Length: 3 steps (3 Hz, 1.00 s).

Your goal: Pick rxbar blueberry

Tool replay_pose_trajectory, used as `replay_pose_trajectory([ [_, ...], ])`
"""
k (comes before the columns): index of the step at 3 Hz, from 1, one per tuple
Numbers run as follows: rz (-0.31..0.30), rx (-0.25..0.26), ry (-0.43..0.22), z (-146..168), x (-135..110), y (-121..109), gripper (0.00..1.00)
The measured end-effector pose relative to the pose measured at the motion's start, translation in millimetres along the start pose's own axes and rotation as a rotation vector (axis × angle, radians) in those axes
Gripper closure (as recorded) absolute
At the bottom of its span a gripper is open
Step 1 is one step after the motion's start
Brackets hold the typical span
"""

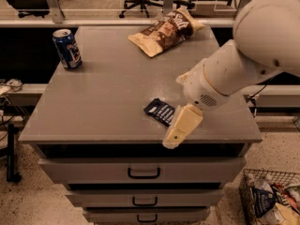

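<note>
Cream plastic of the gripper point(176, 134) covers the right end of the bar point(158, 110), so from where I stand only its left part shows, dark navy with pale lettering too small to read. Whether the gripper is spread or closed I cannot tell; it shows as one blunt wedge pointing down and left, its tip over the front edge of the cabinet point(112, 93). The thick white arm point(248, 55) behind it runs out past the right border and hides part of the grey top's right edge. A wire basket point(269, 198) on the floor at the lower right is cut off too, its contents a jumble. Counting: one bar, one blue can point(67, 48), one tan chip bag point(164, 31), three drawers point(140, 171) stacked below, the lowest only partly in view. The bar lies flat and slanted near the front right of the top, up and left of the gripper's tip; contact I cannot judge. Can and bag sit at the rear, well apart from it.
</note>
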<state>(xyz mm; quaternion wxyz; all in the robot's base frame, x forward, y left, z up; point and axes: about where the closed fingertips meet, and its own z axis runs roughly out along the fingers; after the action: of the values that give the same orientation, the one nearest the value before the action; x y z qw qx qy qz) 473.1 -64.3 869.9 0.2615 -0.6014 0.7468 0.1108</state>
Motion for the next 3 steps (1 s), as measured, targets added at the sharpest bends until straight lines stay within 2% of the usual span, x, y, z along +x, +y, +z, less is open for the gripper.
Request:
replay_pose_trajectory([
  [1, 0.031, -0.041, -0.006, 33.3, 0.6, -9.0, 0.0],
  [2, 0.047, -0.06, -0.005, 55.6, 4.5, -18.2, 0.16],
  [3, 0.05, -0.056, -0.013, 63.9, 6.0, -27.4, 0.39],
])
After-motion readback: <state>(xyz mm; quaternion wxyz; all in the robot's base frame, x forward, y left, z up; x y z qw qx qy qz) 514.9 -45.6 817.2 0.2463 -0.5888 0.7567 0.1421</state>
